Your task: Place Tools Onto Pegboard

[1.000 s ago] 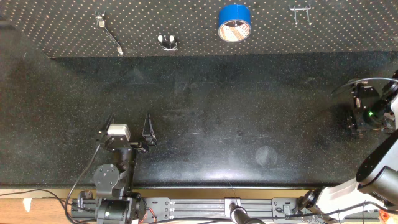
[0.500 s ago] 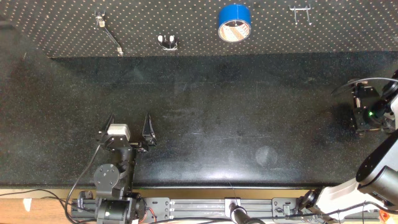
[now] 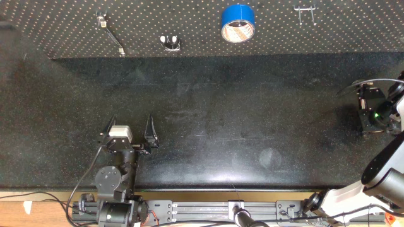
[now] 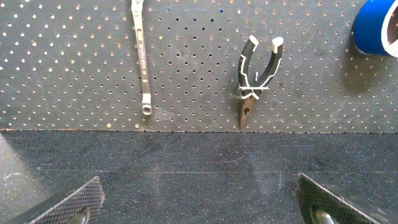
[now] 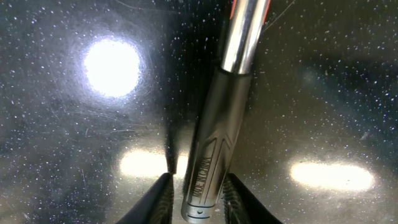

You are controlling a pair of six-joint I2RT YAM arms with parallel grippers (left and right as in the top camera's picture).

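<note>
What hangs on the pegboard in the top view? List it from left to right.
wrench → pliers → blue tape roll → bare metal hook

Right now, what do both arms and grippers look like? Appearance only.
Left arm: black, with a round grey joint housing and a black cable looping off the base. Left gripper: pale camera block, two black fingers with cross-hatched pads. Right arm: white-grey links. Right gripper: black, with a green light lit.
</note>
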